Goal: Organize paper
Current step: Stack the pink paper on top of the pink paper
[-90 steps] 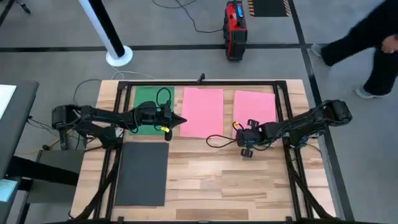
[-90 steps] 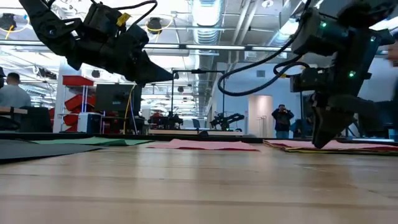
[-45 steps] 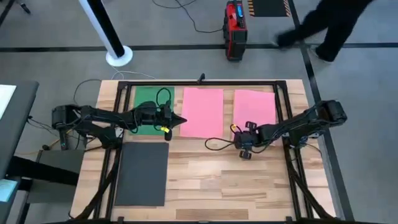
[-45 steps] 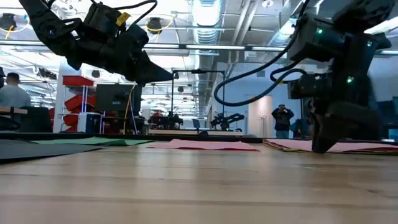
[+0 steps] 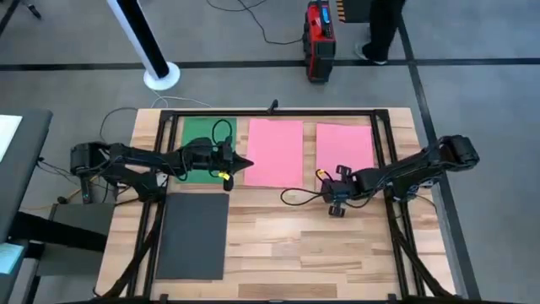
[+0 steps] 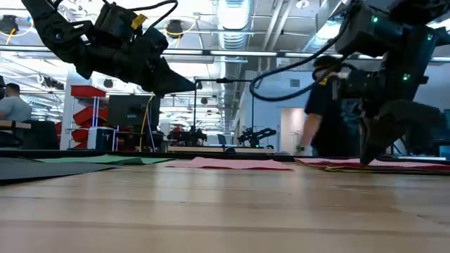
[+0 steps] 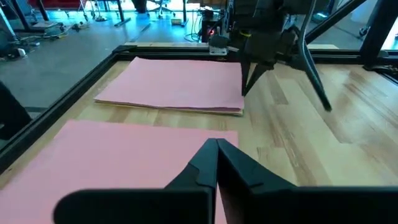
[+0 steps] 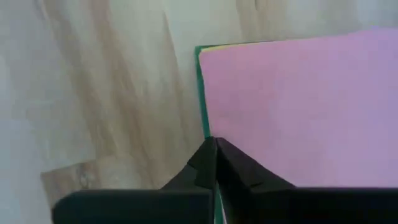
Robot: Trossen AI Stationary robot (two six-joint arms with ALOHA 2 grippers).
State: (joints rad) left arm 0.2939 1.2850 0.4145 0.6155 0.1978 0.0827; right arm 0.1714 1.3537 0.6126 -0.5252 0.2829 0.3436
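Dark grey paper point(image 5: 192, 236) lies nearest, flat at the front left of the tabletop point(image 5: 287, 245), apart from the rest. Farther back, in a row, lie a green sheet point(image 5: 199, 148), a pink sheet point(image 5: 275, 151) in the middle, and a right-hand pink-topped stack point(image 5: 345, 145) whose green and yellow edges peek out underneath in the right wrist view. Judging from this spread, sorting is only partly done: sheets still lie in separate places.

The right gripper point(image 5: 337, 198), fingers closed together, presses its tip at the near corner of the stack, arm reaching in from the right. The left gripper point(image 5: 237, 163), closed on nothing, hovers above the gap between the green and middle pink sheets.
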